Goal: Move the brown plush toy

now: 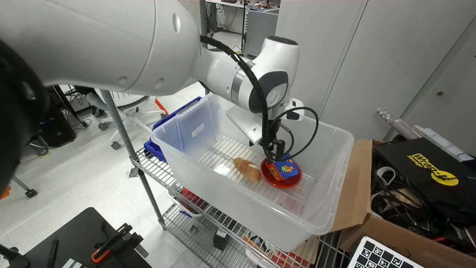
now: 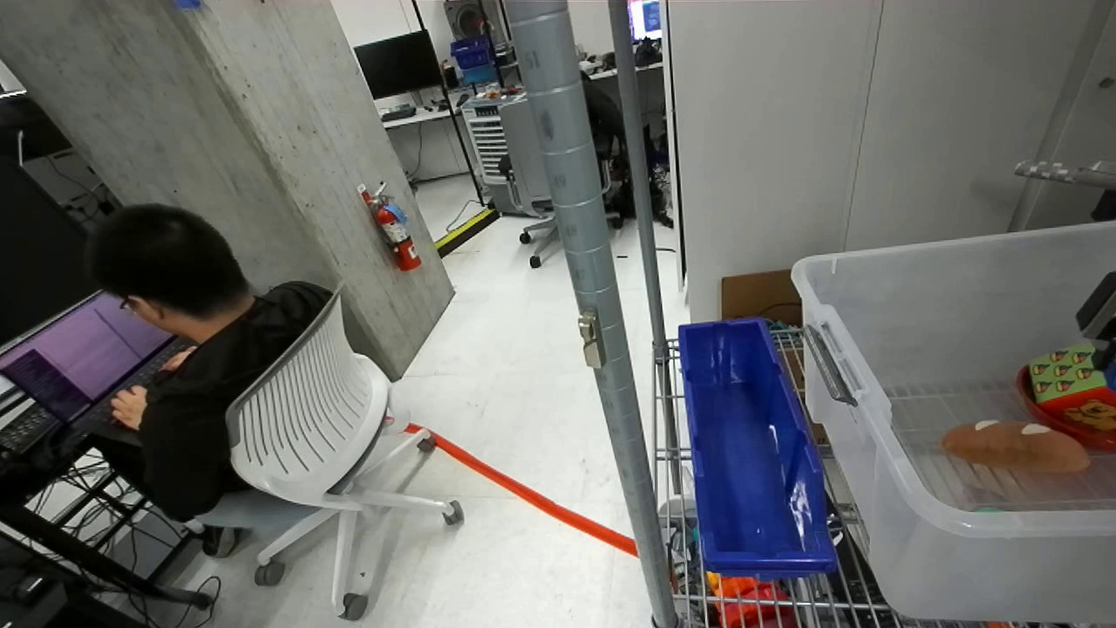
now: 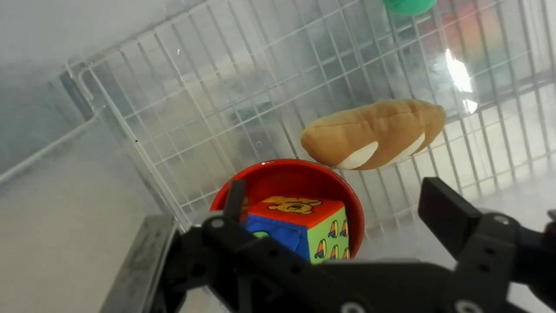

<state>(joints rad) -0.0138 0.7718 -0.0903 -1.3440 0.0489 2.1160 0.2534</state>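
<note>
The brown plush toy (image 1: pixel 247 169), a tan loaf shape with pale stripes, lies on the floor of the clear plastic bin (image 1: pixel 238 204). It also shows in an exterior view (image 2: pixel 1016 447) and in the wrist view (image 3: pixel 373 130). My gripper (image 3: pixel 336 200) is open with nothing between its fingers. It is above the red bowl (image 3: pixel 291 167), beside the toy and not touching it. In an exterior view the black gripper (image 1: pixel 276 149) is inside the bin, partly hidden by cables. Only part of it shows at the edge of an exterior view (image 2: pixel 1100 321).
A red, blue and green cloth cube (image 3: pixel 295 221) sits in the red bowl, close beside the toy. The bin's high walls surround them. A blue tray (image 2: pixel 754 471) stands beside the bin on the wire shelf. A cardboard box (image 1: pixel 353 186) stands at the bin's other end.
</note>
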